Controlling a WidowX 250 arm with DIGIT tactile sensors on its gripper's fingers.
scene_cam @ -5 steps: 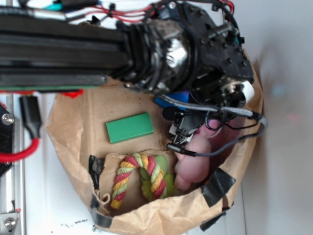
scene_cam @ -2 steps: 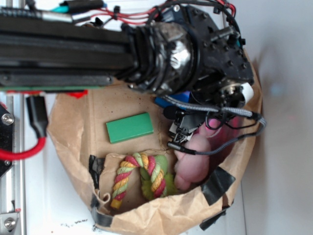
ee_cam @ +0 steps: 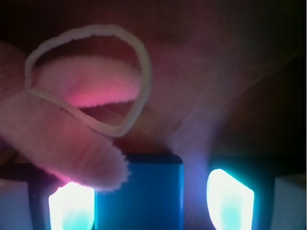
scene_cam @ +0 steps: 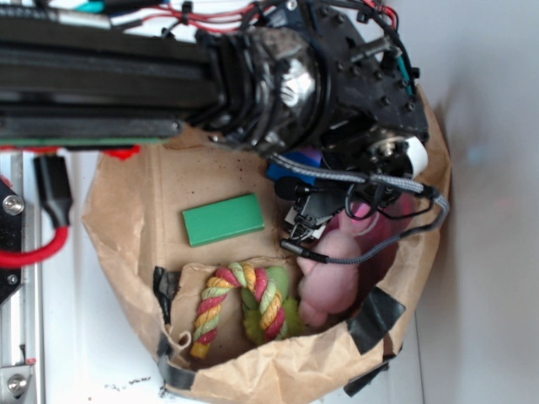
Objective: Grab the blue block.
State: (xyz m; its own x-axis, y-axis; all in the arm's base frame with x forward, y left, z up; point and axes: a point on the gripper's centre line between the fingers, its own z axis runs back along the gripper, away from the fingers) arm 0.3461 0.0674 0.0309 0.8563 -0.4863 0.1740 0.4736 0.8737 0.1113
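**Gripper low over the blue block inside the paper bag**

Fingers point(ee_cam: 229, 199) of the gripper point(ee_cam: 151, 203) show in the wrist view as two pale, glowing pads at the bottom of the frame, one on each side of the blue block point(ee_cam: 139, 194); the left pad sits just beside the block's edge, while a visible gap separates the right pad from it; the jaws stand spread and hold nothing. A pink plush limb point(ee_cam: 62, 143) lies across the block's upper left corner, and a thin pale loop point(ee_cam: 91, 79) of cord rests on the plush beyond it.

From the exterior view, the black arm and wrist point(scene_cam: 337, 84) cover most of the block; only a small patch of blue point(scene_cam: 295, 164) shows beneath them, at the far side of the brown paper bag point(scene_cam: 253, 362). The pink plush toy point(scene_cam: 328, 282) lies just beside that patch, partly under a grey braided cable point(scene_cam: 396, 181); the green block point(scene_cam: 223, 220) lies flat on the bag's floor, apart from the blue one; a multicoloured rope toy point(scene_cam: 244, 303) curls near the bag's front wall, apart from the plush. Black tape point(scene_cam: 375, 320) patches the bag's rim.
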